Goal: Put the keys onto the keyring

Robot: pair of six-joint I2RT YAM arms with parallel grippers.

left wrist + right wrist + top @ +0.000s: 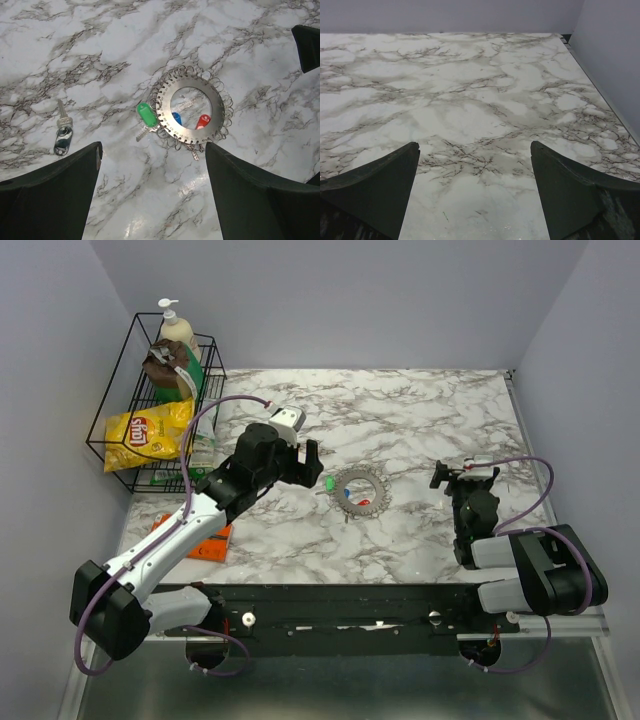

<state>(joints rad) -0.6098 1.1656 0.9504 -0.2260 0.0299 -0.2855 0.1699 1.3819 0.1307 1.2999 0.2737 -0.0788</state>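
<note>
Closest to me runs the black rail (330,605) along the near edge of the marble counter (420,410), with both arms bolted to it. The left gripper (303,458) reaches out over the middle, jaws spread wide and holding nothing. The keyring (216,100) lies flat on the counter just ahead of them, right of the centre of their gap. A green key (146,114) sits at the ring's rim, and a blue-headed key (176,118) and a red-headed key (202,121) show through its hole; whether any is truly threaded I cannot tell. What matters, I think, is the loose key (62,131). It lies well apart from the ring, toward the left edge of the wrist view and outside the jaws' gap, its long axis pointing away from the camera, blade far and dark head near. The right gripper (455,478), jaws equally wide and empty, hangs over bare marble well off to the right, so the left arm is plainly nearer that key.
</note>
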